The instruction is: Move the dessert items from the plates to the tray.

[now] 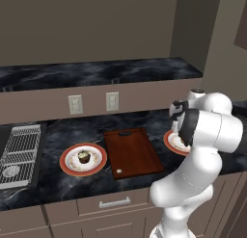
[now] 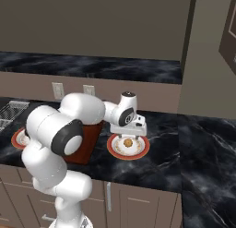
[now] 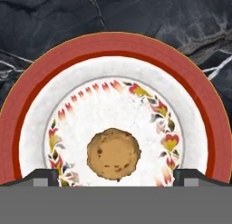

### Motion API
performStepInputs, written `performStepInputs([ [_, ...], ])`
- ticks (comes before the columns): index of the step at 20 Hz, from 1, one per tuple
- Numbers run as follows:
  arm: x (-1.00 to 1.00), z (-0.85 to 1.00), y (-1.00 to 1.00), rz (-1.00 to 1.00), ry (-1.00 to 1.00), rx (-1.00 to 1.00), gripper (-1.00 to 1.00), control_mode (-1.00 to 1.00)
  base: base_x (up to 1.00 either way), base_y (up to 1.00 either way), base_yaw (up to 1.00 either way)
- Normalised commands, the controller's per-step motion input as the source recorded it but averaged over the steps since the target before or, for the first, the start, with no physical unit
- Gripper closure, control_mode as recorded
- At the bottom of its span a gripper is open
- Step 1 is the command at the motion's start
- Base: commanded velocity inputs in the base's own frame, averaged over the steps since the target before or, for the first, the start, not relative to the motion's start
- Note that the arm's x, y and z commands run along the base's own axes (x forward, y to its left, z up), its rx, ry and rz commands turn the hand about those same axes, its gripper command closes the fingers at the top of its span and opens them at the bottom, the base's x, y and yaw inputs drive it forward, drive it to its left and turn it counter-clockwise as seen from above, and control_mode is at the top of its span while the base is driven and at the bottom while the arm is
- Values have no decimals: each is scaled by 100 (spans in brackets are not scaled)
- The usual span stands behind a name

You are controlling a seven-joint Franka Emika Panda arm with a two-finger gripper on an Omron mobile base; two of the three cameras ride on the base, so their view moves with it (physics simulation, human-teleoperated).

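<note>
A tan pastry ball (image 3: 113, 154) rests in the middle of an orange-rimmed plate (image 3: 113, 46). My gripper (image 3: 116, 177) hangs open just above it, one fingertip to each side of the ball. From the right base view the gripper (image 2: 128, 136) hovers over the pastry ball (image 2: 127, 142) on the right plate (image 2: 138, 152). The chocolate cupcake (image 1: 84, 157) stands on the left plate (image 1: 67, 165). Between the plates lies the reddish-brown tray (image 1: 131, 152), bare. My arm hides most of the right plate (image 1: 170, 142) in the left base view.
A grey metal rack (image 1: 19, 152) lies at the counter's far left. Two wall outlets (image 1: 112, 101) sit on the backsplash under a raised dark ledge (image 1: 96, 72). Cabinet drawers (image 1: 115, 202) run below the counter's front edge.
</note>
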Motion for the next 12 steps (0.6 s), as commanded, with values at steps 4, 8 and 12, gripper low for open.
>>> performStepInputs([
  [4,4,-32,0,0,0,1,-100,-100,0,0,0],
  [8,0,-29,0,0,0,2,-100,-100,0,0,0],
  [12,0,-24,0,0,0,1,-100,-100,0,0,0],
])
